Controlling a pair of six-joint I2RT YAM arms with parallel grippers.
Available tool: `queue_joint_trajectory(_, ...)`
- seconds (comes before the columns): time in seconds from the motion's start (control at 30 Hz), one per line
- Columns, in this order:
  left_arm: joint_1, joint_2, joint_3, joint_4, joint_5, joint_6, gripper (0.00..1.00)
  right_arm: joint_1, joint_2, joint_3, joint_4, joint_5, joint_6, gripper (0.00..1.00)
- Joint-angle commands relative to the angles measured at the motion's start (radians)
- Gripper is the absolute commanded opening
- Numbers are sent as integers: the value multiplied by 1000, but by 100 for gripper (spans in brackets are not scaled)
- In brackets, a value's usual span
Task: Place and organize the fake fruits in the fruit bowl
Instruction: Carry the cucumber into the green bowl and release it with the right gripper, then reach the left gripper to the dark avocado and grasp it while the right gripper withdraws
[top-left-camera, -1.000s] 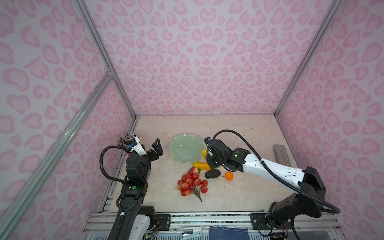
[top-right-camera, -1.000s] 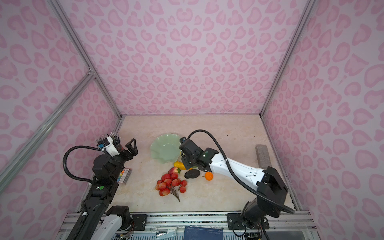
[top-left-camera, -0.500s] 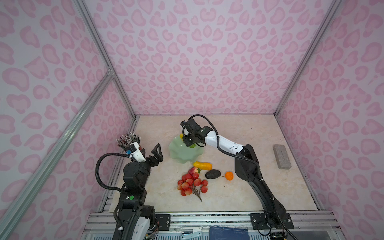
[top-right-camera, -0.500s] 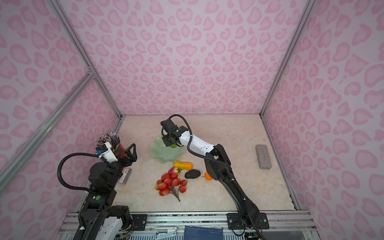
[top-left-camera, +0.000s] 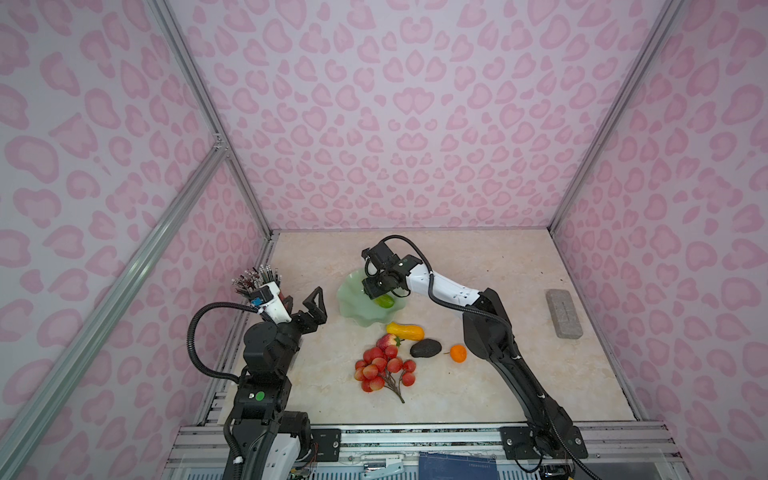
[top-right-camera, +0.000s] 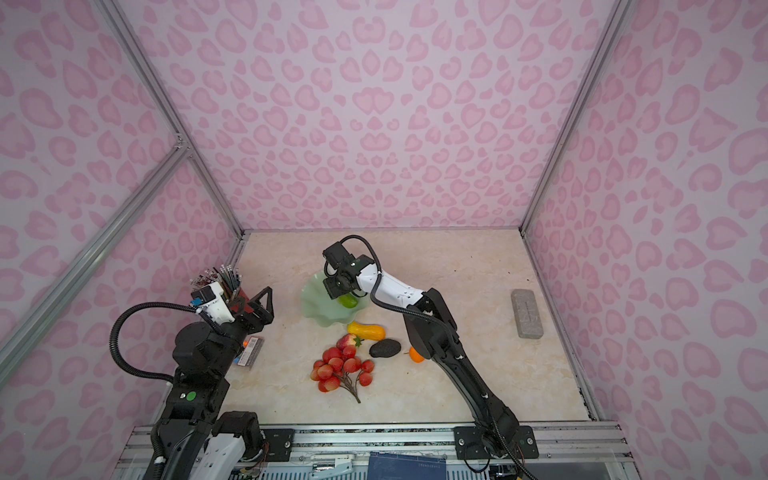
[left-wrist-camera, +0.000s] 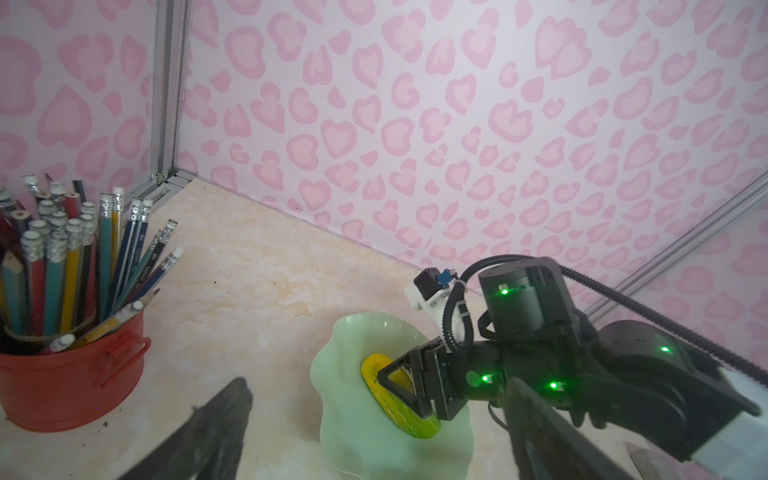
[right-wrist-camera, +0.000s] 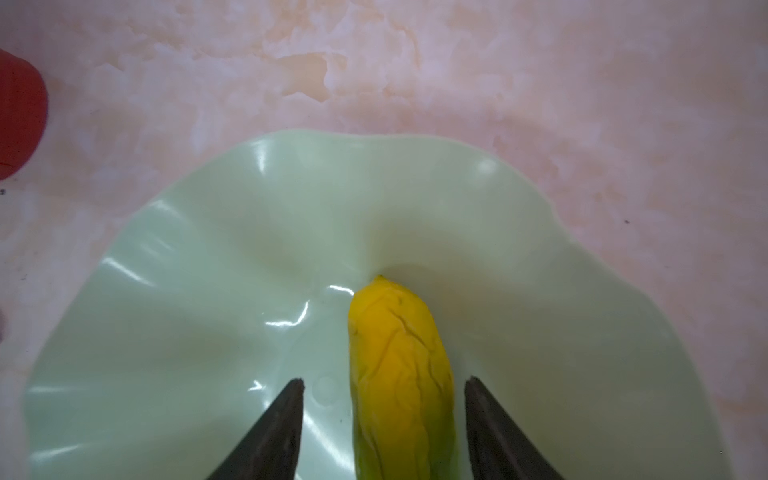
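the right gripper, jaws newly parted, has just released the yellow-green fruit into the green bowl; first fruit placed, the red bunch and others wait on the table.

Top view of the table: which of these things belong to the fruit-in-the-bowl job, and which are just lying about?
Job: fruit bowl; yellow-green oblong fruit, already in it; yellow-orange oblong fruit; strawberry; bunch of red balls; avocado; small orange.
Lying about: red cup of pencils; grey block.
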Motion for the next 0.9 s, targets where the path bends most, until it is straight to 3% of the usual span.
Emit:
queue_joint_trajectory(0.0,0,33,21,11,91,24,94,-5,-198,-174,177,-8,23,68)
queue_joint_trajectory(0.13,-26,149,78,-11,210,94,86,-28,-513,-543,441,73,61,85)
queue_joint_trajectory(0.23,-97,257,127,-14,263,125,82,-71,-707,-815,612,81,115,89)
queue_joint_trajectory(0.4,-391,435,222,-43,95,276,81,-159,-924,-1124,729,98,159,91)
queue_joint_trajectory(0.67,-684,749,393,-193,-44,456,77,-328,-1087,-1323,659,91,240,91)
queue_joint_trajectory(0.87,-809,970,477,-233,-50,488,77,-433,-1136,-1361,657,44,281,91)
